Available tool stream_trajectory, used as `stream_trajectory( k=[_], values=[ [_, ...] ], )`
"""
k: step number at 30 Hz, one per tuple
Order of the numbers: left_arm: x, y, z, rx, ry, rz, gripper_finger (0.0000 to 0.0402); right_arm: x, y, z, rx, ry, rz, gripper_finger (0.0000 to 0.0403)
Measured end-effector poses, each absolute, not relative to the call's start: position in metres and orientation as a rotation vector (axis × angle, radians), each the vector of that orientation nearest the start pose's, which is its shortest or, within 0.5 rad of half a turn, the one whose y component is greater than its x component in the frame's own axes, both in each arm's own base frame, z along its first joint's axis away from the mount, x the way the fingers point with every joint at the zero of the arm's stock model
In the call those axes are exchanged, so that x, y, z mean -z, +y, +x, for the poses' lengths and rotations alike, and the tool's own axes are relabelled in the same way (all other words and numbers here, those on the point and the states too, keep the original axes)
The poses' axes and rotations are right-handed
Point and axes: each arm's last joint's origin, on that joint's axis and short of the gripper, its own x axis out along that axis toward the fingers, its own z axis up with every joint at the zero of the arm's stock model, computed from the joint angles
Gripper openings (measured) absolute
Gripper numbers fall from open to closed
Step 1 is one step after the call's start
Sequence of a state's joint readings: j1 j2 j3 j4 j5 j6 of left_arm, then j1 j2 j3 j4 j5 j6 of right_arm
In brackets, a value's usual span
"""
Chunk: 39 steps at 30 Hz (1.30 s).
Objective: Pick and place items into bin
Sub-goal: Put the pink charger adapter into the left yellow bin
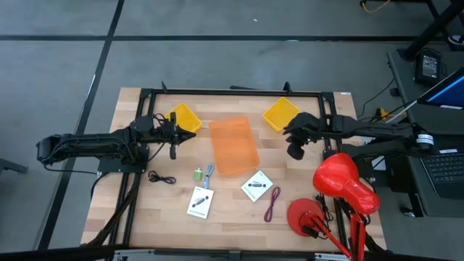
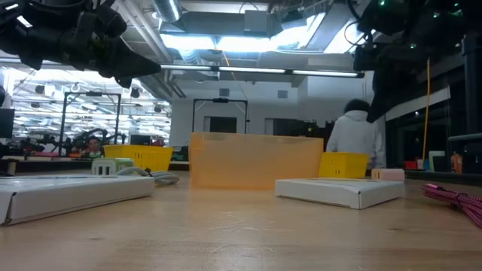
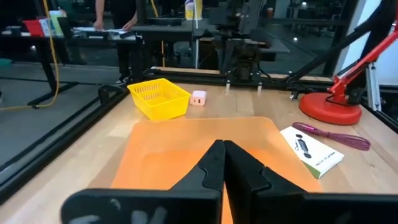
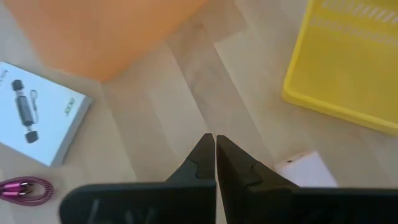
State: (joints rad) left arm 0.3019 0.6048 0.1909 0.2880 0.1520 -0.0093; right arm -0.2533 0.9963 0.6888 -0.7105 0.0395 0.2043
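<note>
White card box (image 4: 38, 112) — "acer", orange bin (image 1: 233, 146)

A: Orange bin (image 1: 233, 146) mid-table. Left gripper (image 1: 174, 135) left of it, right gripper (image 1: 293, 139) right of it.
B: Cards?
A: Two white cards (image 1: 257, 185) just below bin.

Grey floor (image 1: 239, 65) crossed by dark seams around the light wooden tabletop (image 1: 167, 210). Beyond — an open workshop, bright ceiling strip lights (image 2: 248, 41), black desks (image 3: 155, 28), a person in white (image 2: 354, 135) facing away.
</note>
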Motion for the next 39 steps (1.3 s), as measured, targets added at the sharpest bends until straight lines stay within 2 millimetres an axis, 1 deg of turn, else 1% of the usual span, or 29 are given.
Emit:
stream_trajectory(
  k=[4,9,15,21,25,28,31,35,39],
  values=[
    [-0.198,0.039,0.142,-0.150,0.122,-0.038,0.0002,-0.223,-0.050,0.174,0.387,1.006,0.304,0.0008],
    [-0.198,0.040,0.142,-0.153,0.120,-0.039,0.0002,-0.219,-0.051,0.175,0.392,1.034,0.306,0.0028],
    [-0.202,0.040,0.142,-0.155,0.083,-0.019,0.0002,-0.223,-0.051,0.173,0.415,1.046,0.288,0.0050],
    [-0.202,0.040,0.142,-0.153,0.081,0.026,0.0002,-0.223,-0.055,0.172,0.440,1.048,0.301,0.0053],
    [-0.203,0.040,0.142,-0.152,0.076,0.049,0.0002,-0.220,-0.058,0.175,0.457,1.048,0.336,0.0053],
    [-0.204,0.040,0.142,-0.159,0.065,0.053,0.0002,-0.214,-0.058,0.176,0.466,1.097,0.377,0.0053],
    [-0.207,0.040,0.142,-0.162,0.038,0.086,0.0002,-0.211,-0.057,0.174,0.491,1.184,0.412,0.0053],
    [-0.209,0.040,0.142,-0.163,0.021,0.115,0.0002,-0.224,-0.058,0.176,0.522,1.272,0.427,0.0053],
    [-0.209,0.040,0.142,-0.162,0.022,0.115,0.0002,-0.239,-0.062,0.180,0.587,1.302,0.370,0.0053]
  ],
)
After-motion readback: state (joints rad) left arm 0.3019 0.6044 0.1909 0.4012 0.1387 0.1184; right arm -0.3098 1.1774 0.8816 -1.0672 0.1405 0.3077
